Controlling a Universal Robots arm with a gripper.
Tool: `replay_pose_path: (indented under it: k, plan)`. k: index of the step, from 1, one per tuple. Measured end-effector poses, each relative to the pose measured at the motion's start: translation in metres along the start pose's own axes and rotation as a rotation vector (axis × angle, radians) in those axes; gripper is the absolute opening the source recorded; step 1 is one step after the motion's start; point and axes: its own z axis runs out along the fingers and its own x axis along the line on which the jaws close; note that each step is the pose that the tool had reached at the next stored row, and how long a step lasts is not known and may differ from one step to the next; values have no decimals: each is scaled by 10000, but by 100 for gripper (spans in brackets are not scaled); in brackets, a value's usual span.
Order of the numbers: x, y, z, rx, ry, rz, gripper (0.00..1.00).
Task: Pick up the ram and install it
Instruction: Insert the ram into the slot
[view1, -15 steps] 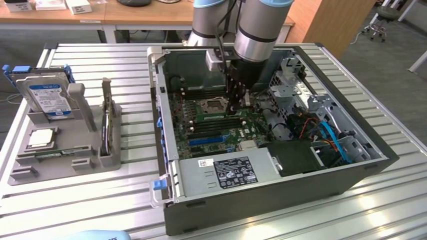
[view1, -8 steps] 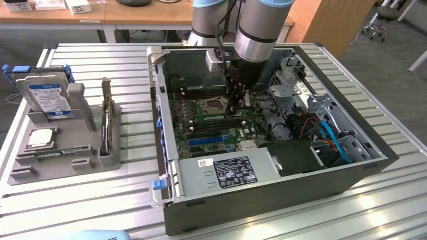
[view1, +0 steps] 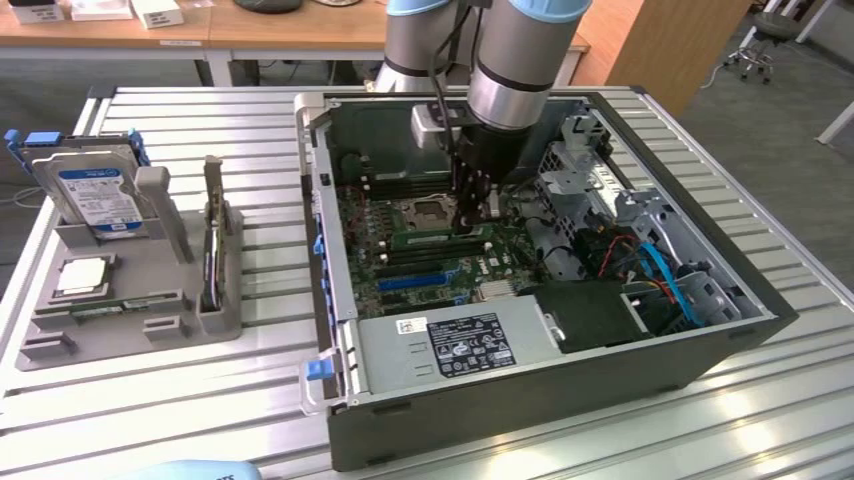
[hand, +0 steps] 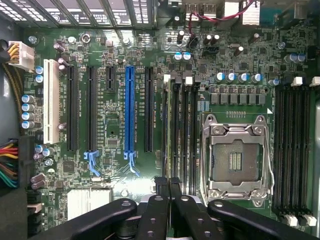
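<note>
The ram (view1: 427, 240) is a thin green stick held on edge just above the motherboard memory slots next to the empty processor socket (view1: 430, 212). In the wrist view the ram (hand: 167, 130) appears edge-on as a narrow line, between the black expansion slots and the socket (hand: 235, 157). My gripper (view1: 478, 225) reaches down into the open computer case and sits over one end of the stick. Its two dark fingertips (hand: 161, 184) are closed on the stick, which is between them.
The computer case (view1: 747, 300) lies open on a slatted metal table, with cables, a drive cage and the power supply (view1: 461, 345) crowded around the board. At the exterior view's left, a grey holder (view1: 174, 260) carries a blue-labelled hard drive (view1: 96, 195) and a square processor chip (view1: 83, 275).
</note>
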Motion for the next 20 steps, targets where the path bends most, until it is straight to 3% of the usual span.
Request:
replay_pose_path:
  k: [20]
  plan:
    - [1, -2, 73, 0, -1, 0, 12]
